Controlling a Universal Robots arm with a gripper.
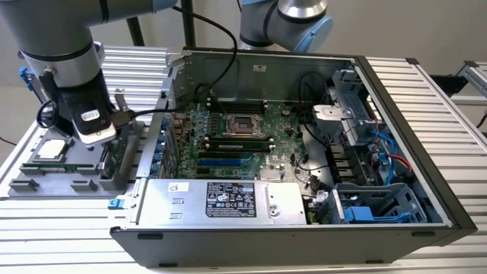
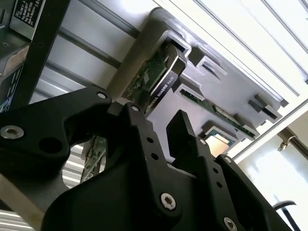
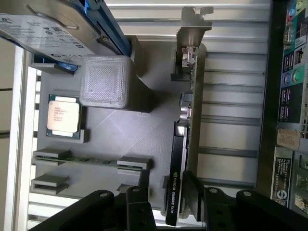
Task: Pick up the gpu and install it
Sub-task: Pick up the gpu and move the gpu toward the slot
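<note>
Grey plastic makes up the tray, and the gpu stands on edge in a slot along one side of it, its silver end bracket at one end of that slot; it is not yet lifted. The gripper sits over the card's opposite end with its fingers apart, one on each side of the black cooler, and a gap shows beside one of them, so nothing is clamped. The hold would fall far from the bracket, so I judge the card could tip as it rises, wedging in the tray's slot or catching the bracket on the holder. A squeeze on the cooler instead of the board might slip, and an uneven closing could push the card sideways against the slot wall. White lettering runs along the cooler's edge. Printed labels also cover the hard drive at the tray's corner, the processor in a tray pocket, and the power supply inside the case beside the tray.
</note>
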